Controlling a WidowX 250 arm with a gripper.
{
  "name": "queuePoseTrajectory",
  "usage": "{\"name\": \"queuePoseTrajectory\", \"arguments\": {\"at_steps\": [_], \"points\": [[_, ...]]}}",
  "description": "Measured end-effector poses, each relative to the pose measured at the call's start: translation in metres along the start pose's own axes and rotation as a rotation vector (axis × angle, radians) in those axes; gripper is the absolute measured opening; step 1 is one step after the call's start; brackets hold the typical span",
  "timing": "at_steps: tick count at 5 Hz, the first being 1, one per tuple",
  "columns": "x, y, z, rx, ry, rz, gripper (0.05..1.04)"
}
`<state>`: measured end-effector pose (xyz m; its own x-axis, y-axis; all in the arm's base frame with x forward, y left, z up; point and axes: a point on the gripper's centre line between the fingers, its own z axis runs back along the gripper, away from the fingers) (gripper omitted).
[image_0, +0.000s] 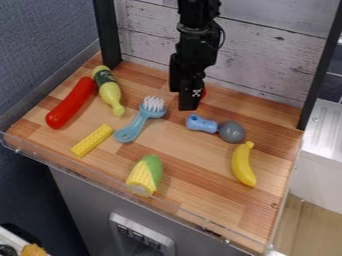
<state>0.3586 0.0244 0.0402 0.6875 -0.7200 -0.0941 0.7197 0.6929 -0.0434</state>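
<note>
You are viewing a wood-strip counter (194, 175). Upper left: red sausage-shaped toy (70, 103) and yellow-green bottle (110, 92) are lying close together. Left of centre: blue brush (137, 125), yellow block (92, 140). Upper centre: red item (204, 93), mostly hidden. Right: blue-and-grey toy (232, 131), banana (243, 165). Lower centre: corn (143, 177) is resting.

On the wooden bench (200, 200) before me, I see a long, rounded red toy (70, 103) beside a yellow-green toy bottle (109, 93), a yellow rectangular studded block (92, 140), a yellow toy corn cob with green husk (143, 176) and, well apart, a curved yellow toy banana (243, 165).
</note>
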Motion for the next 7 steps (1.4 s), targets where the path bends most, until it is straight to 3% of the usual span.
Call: {"name": "queuePoseTrajectory", "arguments": {"at_steps": [3, 4, 7], "points": [[0.008, 0.018, 0.011, -0.002, -0.029, 0.344, 0.999], [0.011, 0.02, 0.002, -0.011, -0.023, 0.352, 0.995], [0.024, 0.022, -0.024, 0.003, -0.029, 0.084, 0.999]]}}
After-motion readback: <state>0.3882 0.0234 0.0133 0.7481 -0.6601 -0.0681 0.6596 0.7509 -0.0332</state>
